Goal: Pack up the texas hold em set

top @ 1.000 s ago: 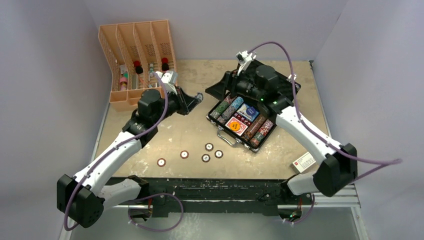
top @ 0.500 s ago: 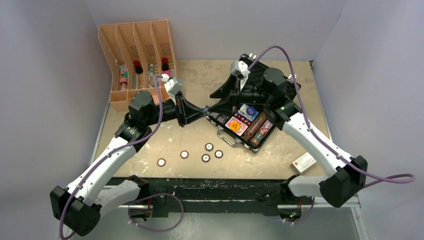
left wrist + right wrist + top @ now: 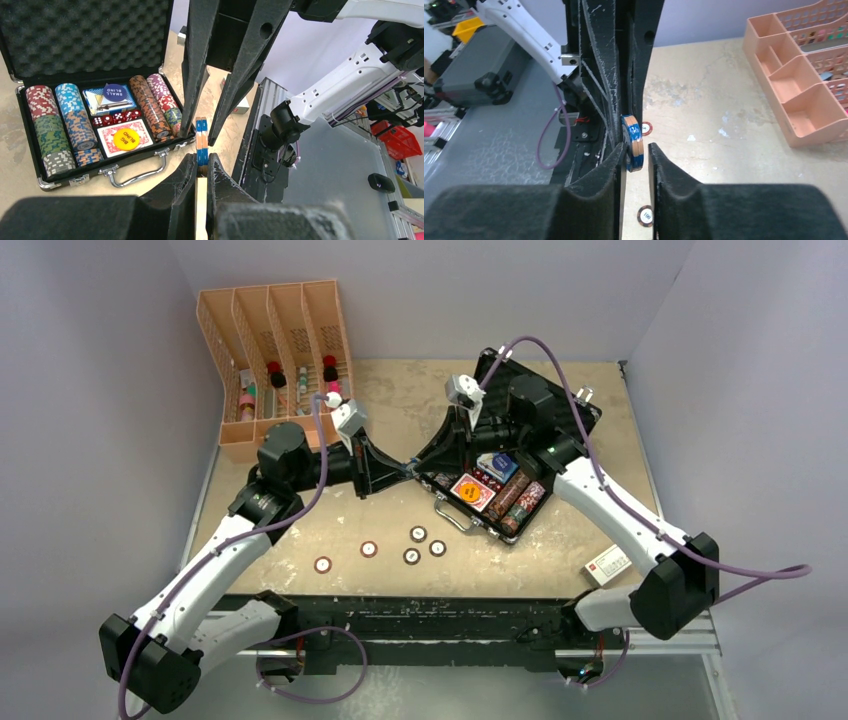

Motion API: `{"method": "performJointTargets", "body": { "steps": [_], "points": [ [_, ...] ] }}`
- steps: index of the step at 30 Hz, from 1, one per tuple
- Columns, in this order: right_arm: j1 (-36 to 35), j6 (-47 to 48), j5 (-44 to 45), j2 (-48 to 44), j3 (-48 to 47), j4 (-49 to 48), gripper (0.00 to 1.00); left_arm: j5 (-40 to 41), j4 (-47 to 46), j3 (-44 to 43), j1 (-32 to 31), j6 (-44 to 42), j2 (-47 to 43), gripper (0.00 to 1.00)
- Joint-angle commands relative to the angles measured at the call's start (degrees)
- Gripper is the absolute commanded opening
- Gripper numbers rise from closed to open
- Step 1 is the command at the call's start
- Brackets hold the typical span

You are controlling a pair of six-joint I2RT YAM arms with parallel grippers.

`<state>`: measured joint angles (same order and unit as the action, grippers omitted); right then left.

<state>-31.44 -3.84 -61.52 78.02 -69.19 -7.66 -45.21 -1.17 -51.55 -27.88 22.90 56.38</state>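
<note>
The beige worktop (image 3: 380,515) carries the open black briefcase (image 3: 90,40) on its right half, lid leaning back. The foam base is filled with rows of chips (image 3: 50,125), a red-backed card deck (image 3: 106,141) and red dice (image 3: 112,119). The orange rack (image 3: 275,350) stands at the far left corner, well apart from the case, and a small white box (image 3: 607,565) lies near the front right edge. Both arms reach in and meet above the worktop just left of the briefcase. The left fingers (image 3: 182,182) are pinched tight on a small stack of blue-and-orange-edged chips (image 3: 201,142) held on edge. The right fingers (image 3: 609,172) stand narrowly apart around that same stack – one against it, a sliver of gap at the other. Five loose chips (image 3: 411,556) lie flat on the worktop between the case and the front edge
</note>
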Motion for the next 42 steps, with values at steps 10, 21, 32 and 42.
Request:
{"method": "performJointTargets", "body": {
  "steps": [10, 21, 32, 42],
  "points": [
    [0.0, 2.6, -0.3, -1.0, -1.0, 0.7, 0.0, 8.6, 4.8, -3.7, 0.1, -2.9, -0.9, 0.33],
    [0.0, 7.8, 40.1, 7.2, -4.9, 15.3, 0.0, 60.7, 14.5, -4.0, 0.1, -1.3, -4.8, 0.51],
    [-0.6, 5.9, 46.5, 16.7, -4.6, 18.9, 0.0, 67.4, 16.2, -2.4, 0.1, -0.8, -4.9, 0.53],
    [-2.1, 7.9, 44.0, 22.3, -6.5, 23.6, 0.0, 65.8, 15.9, -1.3, 0.1, -2.3, -4.5, 0.55]
  ]
}}
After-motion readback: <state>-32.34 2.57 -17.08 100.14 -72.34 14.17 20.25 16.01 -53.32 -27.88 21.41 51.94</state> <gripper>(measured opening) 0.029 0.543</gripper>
